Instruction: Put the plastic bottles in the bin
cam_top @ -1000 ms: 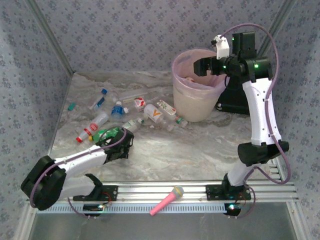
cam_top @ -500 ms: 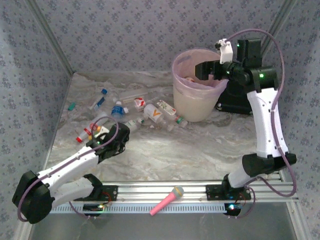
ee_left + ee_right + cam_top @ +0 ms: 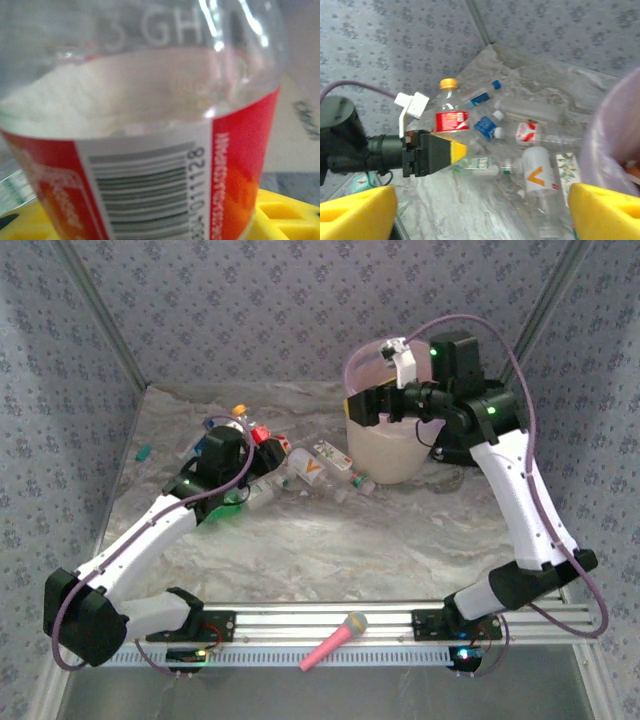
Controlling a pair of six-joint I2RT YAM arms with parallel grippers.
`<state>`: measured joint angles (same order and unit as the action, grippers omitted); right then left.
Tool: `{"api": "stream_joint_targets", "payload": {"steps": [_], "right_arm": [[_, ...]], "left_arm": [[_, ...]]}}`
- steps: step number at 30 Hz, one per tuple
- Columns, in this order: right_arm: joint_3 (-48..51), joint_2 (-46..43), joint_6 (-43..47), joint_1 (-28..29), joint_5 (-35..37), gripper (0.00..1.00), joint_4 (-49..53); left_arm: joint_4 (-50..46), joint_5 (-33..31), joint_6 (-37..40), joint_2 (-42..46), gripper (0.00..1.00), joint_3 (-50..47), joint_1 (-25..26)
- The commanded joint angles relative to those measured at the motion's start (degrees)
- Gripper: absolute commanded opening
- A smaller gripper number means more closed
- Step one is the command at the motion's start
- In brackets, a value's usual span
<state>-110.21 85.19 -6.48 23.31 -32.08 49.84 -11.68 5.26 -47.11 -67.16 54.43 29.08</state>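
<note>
Pinching a red-labelled bottle (image 3: 451, 120), left claw (image 3: 152, 220) hangs apart from the bin (image 3: 385, 455); right claw (image 3: 480, 212) spread above it.

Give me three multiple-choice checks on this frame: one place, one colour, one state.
1. Pink microphone lies: A) on the near rail B) mid-table C) at the far wall.
2. Cap of the red-labelled bottle in the left claw: A) blue B) yellow-orange C) green.
3. Right claw: A) shut on something B) open, empty C) shut, empty.
1A: top view shows it on the rail. 2B: right wrist view shows the cap. 3B: its fingers stand wide, nothing between.
</note>
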Motion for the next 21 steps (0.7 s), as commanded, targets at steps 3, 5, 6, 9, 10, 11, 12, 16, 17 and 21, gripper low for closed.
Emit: {"api": "stream_joint_targets", "payload": {"steps": [3, 5, 6, 9, 10, 11, 12, 16, 17, 21], "right_arm": [[-6.62, 6.69, -0.91, 3.53, -4.87, 0.80, -0.65], [-8.98, 9.41, -0.56, 4.81, -5.35, 0.79, 0.24], [-9.97, 10.67, -0.70, 5.42, -5.50, 0.79, 0.57], [-12.56, 14.31, -1.06, 6.11, -7.02, 0.79, 1.37], [-13.14, 15.43, -1.15, 6.22, -7.74, 0.80, 1.49], [-13.71, 16.24, -1.48, 6.30, -8.21, 0.82, 1.50], [-14.56, 17.42, -1.71, 6.44, -8.43, 0.84, 1.84], [-16.89, 21.07, -1.86, 7.19, -10.40, 0.90, 3.14], [-17.11, 21.75, -1.92, 7.48, -10.82, 0.90, 3.30], [-18.01, 24.20, -2.05, 8.44, -13.21, 0.90, 3.86]], "left_arm": [[12.81, 24.72, 8.02, -2.28, 0.00, 2.05, -4.76], [14.10, 30.76, 9.33, -3.42, 0.00, 3.05, -4.94], [14.42, 33.18, 9.72, -4.15, 0.00, 3.70, -4.96], [18.02, 38.07, 9.24, -5.33, 0.00, 4.11, -4.91], [18.89, 39.09, 9.06, -5.59, 0.00, 4.17, -4.91], [19.17, 39.76, 9.20, -5.78, 0.00, 4.31, -4.92], [19.40, 40.47, 9.49, -5.78, 0.00, 4.56, -4.91], [20.25, 42.49, 11.52, -5.57, 0.00, 5.36, -4.00], [20.13, 42.78, 12.20, -5.70, 0.00, 5.65, -3.89], [19.58, 42.65, 13.90, -6.22, 0.00, 7.07, -3.30]]}}
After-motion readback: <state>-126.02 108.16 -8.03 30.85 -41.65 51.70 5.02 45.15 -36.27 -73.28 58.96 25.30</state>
